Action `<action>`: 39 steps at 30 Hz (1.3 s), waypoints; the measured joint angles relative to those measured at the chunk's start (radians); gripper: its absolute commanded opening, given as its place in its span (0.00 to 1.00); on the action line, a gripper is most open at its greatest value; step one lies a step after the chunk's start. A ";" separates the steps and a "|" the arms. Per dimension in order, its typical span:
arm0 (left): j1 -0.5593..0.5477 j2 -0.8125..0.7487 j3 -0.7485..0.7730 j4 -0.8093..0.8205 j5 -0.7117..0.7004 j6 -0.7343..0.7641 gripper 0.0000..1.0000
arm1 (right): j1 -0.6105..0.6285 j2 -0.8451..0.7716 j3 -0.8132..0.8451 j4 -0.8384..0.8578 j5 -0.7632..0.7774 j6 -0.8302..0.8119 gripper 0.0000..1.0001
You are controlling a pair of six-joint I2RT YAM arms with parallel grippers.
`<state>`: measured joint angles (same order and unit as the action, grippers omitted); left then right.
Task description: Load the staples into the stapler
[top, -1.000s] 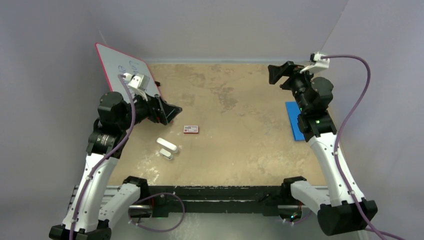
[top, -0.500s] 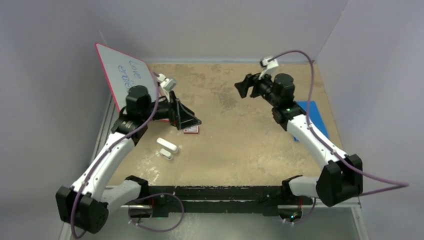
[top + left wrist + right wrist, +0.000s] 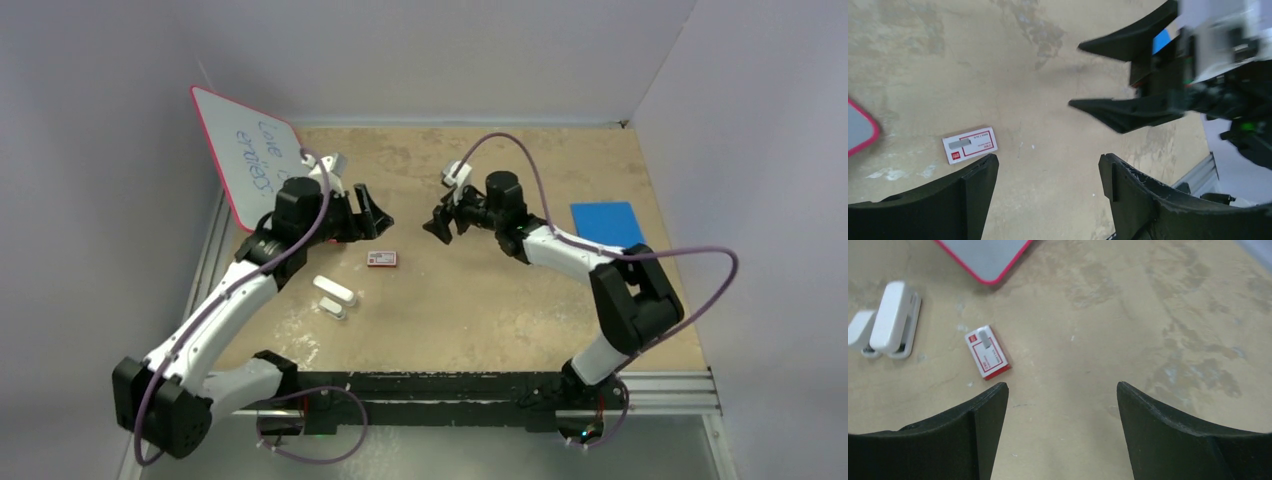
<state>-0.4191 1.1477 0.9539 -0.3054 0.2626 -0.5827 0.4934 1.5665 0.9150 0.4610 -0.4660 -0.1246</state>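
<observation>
Claws face each other, left claw [image 3: 377,214] and right claw [image 3: 437,221] both spread, red-and-white box [image 3: 381,259] and stapler [image 3: 334,291] nearby.

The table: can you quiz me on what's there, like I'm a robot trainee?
1. True or false: the box lies on the table, in no gripper.
2. The stapler is: A white, B blue, C green.
3. Fill in: the left gripper and right gripper are both ____.
Key: 1 true; 2 A; 3 open.
</observation>
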 measured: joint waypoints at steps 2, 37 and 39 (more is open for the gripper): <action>0.000 -0.092 -0.035 0.004 -0.054 -0.011 0.76 | 0.034 0.057 0.018 -0.006 -0.010 -0.039 0.85; 0.000 -0.361 -0.103 -0.085 -0.373 -0.114 0.78 | 0.288 0.541 0.427 -0.307 -0.001 -0.401 0.70; 0.000 -0.357 -0.103 -0.092 -0.372 -0.115 0.78 | 0.288 0.547 0.441 -0.325 -0.005 -0.412 0.66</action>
<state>-0.4194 0.7910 0.8505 -0.3969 -0.1093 -0.6979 0.7811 2.1132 1.3560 0.1364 -0.4713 -0.5369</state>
